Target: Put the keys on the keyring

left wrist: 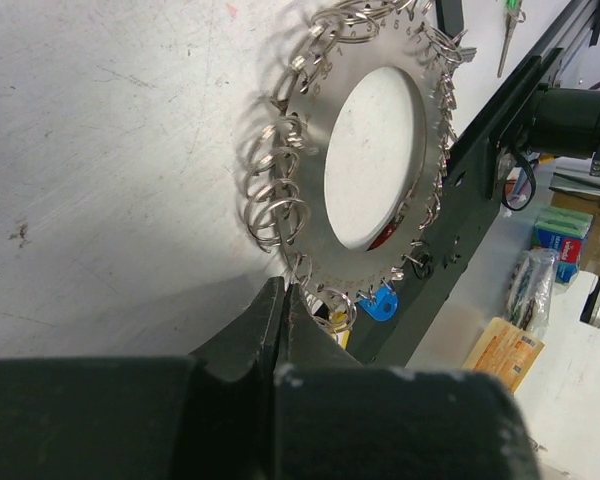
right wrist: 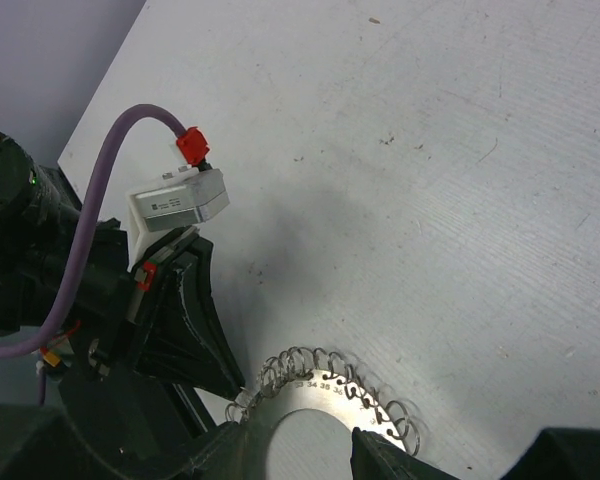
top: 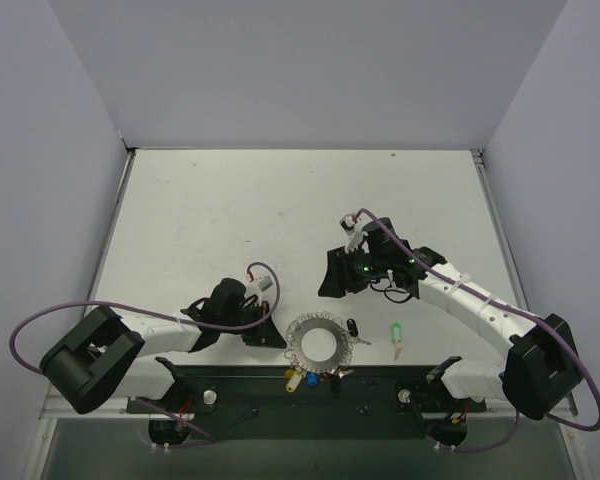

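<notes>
Table [top: 230,220]: one keyring [left wrist: 310,190], one green key [top: 396,335] (loose); left jaws shut, right jaws parted.

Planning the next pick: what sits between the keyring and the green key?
A dark-headed key lies at the keyring rim; beyond it, bare table to the green key. Top view.

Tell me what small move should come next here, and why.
Probably bring the keyring's rim and the right end effector together, so that it can grip the ring. Its jaws stand open and empty, and the left end effector is shut at the ring's rim, seemingly steadying it.
</notes>
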You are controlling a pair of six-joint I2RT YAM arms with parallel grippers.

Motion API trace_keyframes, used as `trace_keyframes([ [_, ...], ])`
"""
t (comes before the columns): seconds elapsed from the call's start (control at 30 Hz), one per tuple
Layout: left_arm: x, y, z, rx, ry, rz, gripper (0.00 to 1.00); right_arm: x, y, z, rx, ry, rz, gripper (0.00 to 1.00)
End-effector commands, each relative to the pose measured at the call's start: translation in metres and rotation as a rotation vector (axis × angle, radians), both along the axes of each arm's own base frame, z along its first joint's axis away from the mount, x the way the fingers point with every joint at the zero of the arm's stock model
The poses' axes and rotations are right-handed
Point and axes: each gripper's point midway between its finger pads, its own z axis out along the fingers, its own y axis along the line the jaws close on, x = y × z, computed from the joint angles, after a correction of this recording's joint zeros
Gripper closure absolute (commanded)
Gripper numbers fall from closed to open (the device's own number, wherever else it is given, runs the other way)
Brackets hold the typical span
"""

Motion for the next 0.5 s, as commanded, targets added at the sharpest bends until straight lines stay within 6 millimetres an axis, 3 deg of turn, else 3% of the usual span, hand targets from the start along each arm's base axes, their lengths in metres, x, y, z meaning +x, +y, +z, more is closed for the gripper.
trace_keyframes([
  [0.0, 0.021, -0.013, 0.034, -0.073, -0.138, 0.010, 1.00, 0.001, 0.003, 0.011, 0.035, -0.029, 0.024, 0.54],
  [0.23, 0.043, -0.011, 0.094, -0.117, -0.403, 0.030, 1.00, -0.007, 0.019, 0.034, 0.148, -0.077, 0.130, 0.47],
  [0.33, 0.045, -0.008, 0.112, -0.138, -0.478, 0.037, 1.00, -0.014, 0.033, 0.058, 0.259, -0.133, 0.205, 0.39],
  [0.37, 0.045, -0.008, 0.121, -0.154, -0.506, 0.031, 1.00, -0.022, 0.038, 0.067, 0.296, -0.150, 0.252, 0.30],
  [0.47, 0.045, -0.009, 0.132, -0.159, -0.535, 0.014, 1.00, -0.033, 0.050, 0.085, 0.358, -0.252, 0.345, 0.17],
])
